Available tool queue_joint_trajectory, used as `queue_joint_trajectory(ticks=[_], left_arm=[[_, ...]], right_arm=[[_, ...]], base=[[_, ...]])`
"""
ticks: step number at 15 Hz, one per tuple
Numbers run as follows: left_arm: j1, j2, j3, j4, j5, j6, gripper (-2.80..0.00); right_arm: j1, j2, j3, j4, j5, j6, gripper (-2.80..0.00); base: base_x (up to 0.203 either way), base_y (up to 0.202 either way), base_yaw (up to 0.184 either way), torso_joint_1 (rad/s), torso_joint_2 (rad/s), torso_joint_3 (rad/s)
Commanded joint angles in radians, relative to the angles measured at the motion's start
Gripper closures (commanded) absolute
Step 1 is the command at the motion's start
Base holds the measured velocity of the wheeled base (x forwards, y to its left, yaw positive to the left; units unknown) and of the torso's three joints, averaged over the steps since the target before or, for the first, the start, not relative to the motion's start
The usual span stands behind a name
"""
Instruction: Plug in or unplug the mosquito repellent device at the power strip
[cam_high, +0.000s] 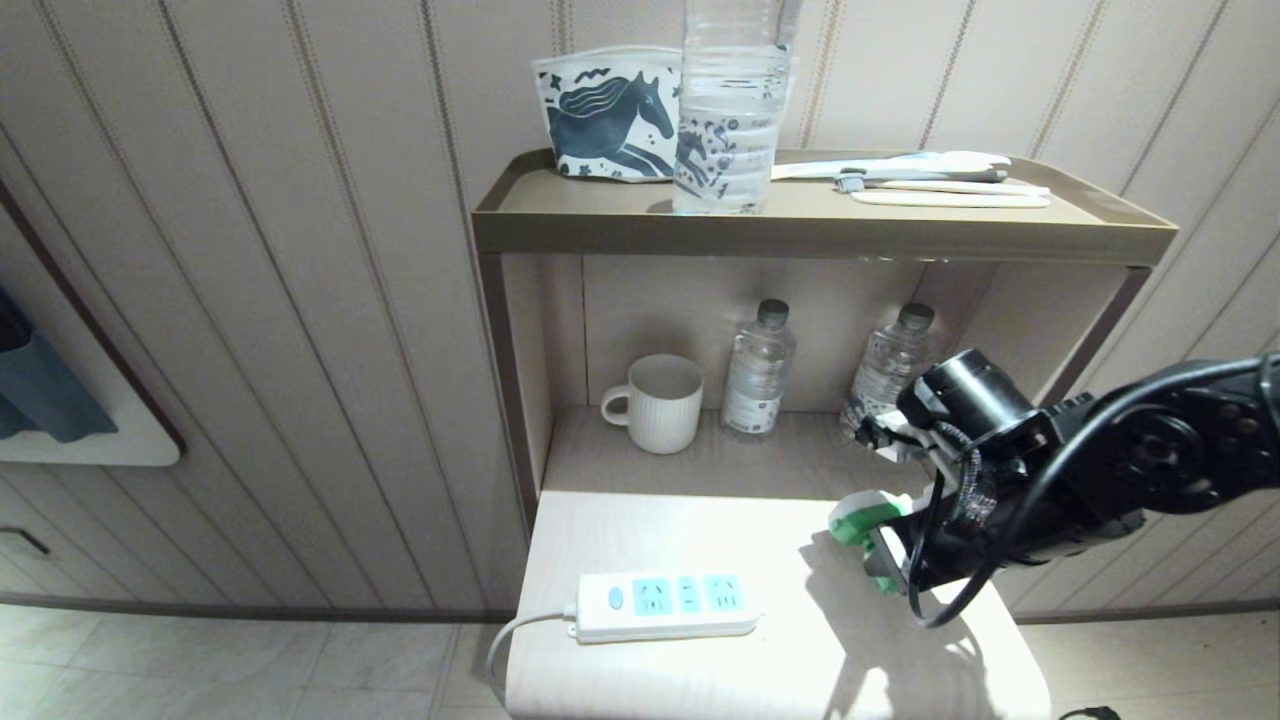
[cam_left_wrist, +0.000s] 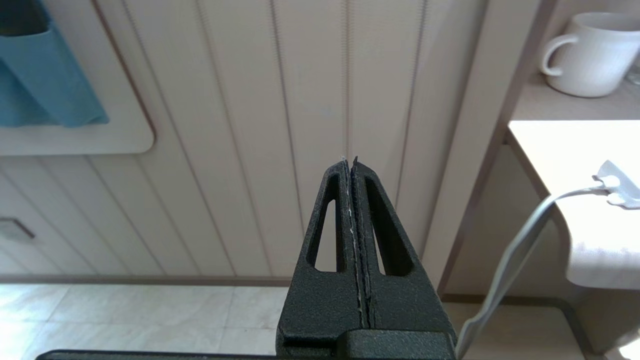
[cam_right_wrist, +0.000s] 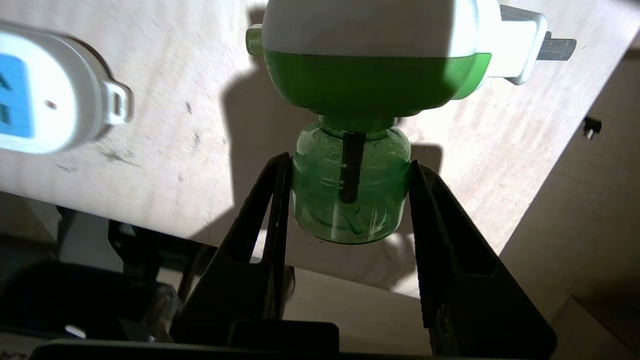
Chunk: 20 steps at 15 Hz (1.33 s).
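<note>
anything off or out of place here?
Nothing spilled or damaged. Only oddity: the mosquito repellent device is unplugged, held off the table by its bottle in the right gripper, prongs bare, away from the power strip.

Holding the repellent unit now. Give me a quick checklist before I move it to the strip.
1. Right gripper clamped on green-and-white plastic mosquito repellent device by its translucent bottle: ok.
2. Metal plug prongs exposed, unobstructed: ok.
3. Long white power strip with blue sockets unoccupied: ok.
4. Prongs pointing down at the sockets: not ok, device lies sideways.
5. Strip live: cannot tell.
6. Left gripper shut, parked clear: ok.
</note>
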Motion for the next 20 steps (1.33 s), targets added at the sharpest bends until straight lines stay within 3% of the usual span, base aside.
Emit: queue_joint_trajectory(ticks=[1, 3, 5, 8, 10, 12, 16, 20], left_arm=[[0.000, 0.000, 0.000, -0.001, 0.000, 0.000, 0.00], [0.000, 0.000, 0.000, -0.001, 0.000, 0.000, 0.00], [0.000, 0.000, 0.000, -0.001, 0.000, 0.000, 0.00], [0.000, 0.000, 0.000, 0.001, 0.000, 0.001, 0.00], [0.000, 0.000, 0.000, -0.001, 0.000, 0.000, 0.00], [0.000, 0.000, 0.000, -0.001, 0.000, 0.000, 0.00], [0.000, 0.000, 0.000, -0.001, 0.000, 0.000, 0.00], [0.000, 0.000, 0.000, 0.000, 0.000, 0.000, 0.00]], right_arm=[[0.001, -0.159, 0.069, -0.071, -0.002, 0.027, 0.00], [0.001, -0.202, 0.151, -0.162, -0.004, 0.056, 0.00], [0.000, -0.213, 0.304, -0.425, -0.033, 0.070, 0.00], [0.016, -0.211, 0.543, -0.952, -0.163, 0.066, 0.00], [0.047, -0.194, 0.650, -1.206, -0.327, 0.029, 0.00], [0.091, -0.154, 0.724, -1.344, -0.432, -0.002, 0.00], [0.142, -0.029, 0.788, -1.530, -0.527, -0.005, 0.00], [0.214, 0.138, 0.883, -1.876, -0.627, -0.071, 0.00]], base=[[0.000, 0.000, 0.000, 0.000, 0.00, 0.000], [0.000, 0.000, 0.000, 0.000, 0.00, 0.000], [0.000, 0.000, 0.000, 0.000, 0.00, 0.000], [0.000, 0.000, 0.000, 0.000, 0.00, 0.000], [0.000, 0.000, 0.000, 0.000, 0.00, 0.000], [0.000, 0.000, 0.000, 0.000, 0.00, 0.000], [0.000, 0.000, 0.000, 0.000, 0.00, 0.000], [0.000, 0.000, 0.000, 0.000, 0.00, 0.000]])
